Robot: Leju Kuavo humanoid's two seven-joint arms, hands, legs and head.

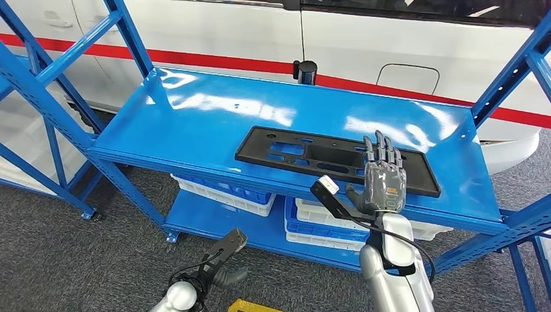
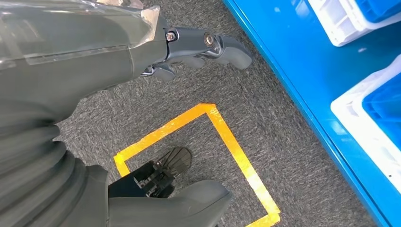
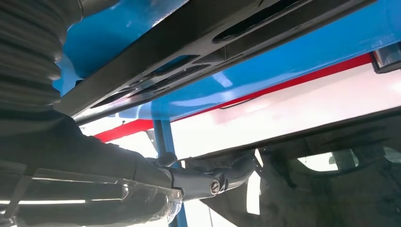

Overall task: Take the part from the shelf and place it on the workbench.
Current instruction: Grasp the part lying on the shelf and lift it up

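The part (image 1: 305,155) is a long flat black plastic panel with several cut-outs, lying on the blue shelf's top board (image 1: 195,123). My right hand (image 1: 383,175) is raised in front of the panel's right portion, fingers straight and apart, holding nothing; I cannot tell whether it touches the panel. In the right wrist view the panel (image 3: 189,52) runs close above the hand (image 3: 208,177). My left hand (image 2: 198,47) hangs low over the carpet with its fingers loosely curled and nothing in it; in the head view the left arm's end (image 1: 221,260) sits at the bottom.
White and blue bins (image 1: 227,192) stand on the lower shelf. Blue uprights (image 1: 39,84) frame both ends of the shelf. A white vehicle with a red stripe (image 1: 364,39) stands behind. An orange tape square (image 2: 222,142) marks the grey carpet.
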